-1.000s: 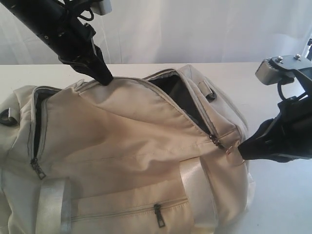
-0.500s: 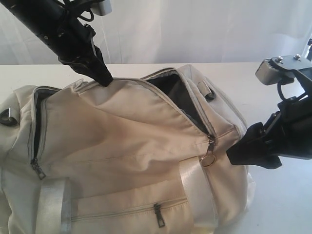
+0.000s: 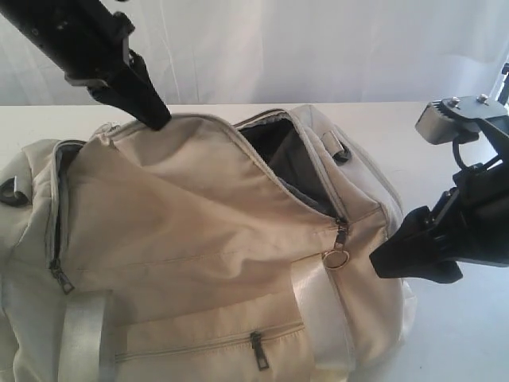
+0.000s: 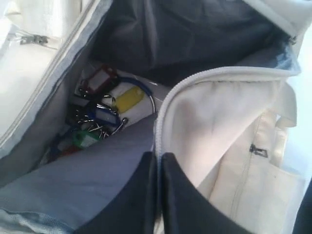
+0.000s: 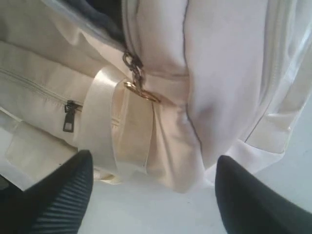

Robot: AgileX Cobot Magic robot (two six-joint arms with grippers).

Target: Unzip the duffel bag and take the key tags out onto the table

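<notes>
Your left gripper (image 4: 157, 160) is pinching the duffel bag (image 3: 199, 239) flap up, so I'd send the spread right gripper (image 3: 382, 263) toward 10 o'clock for the key tags (image 4: 100, 114) inside.

The left gripper (image 3: 153, 118) and right gripper (image 3: 388, 260) are matte black and tapered, the right's fingers (image 5: 68, 195) ribbed, its wrist carrying a silver-grey, screw-topped camera block (image 3: 441, 121) and looped black cable (image 3: 464, 150).
</notes>
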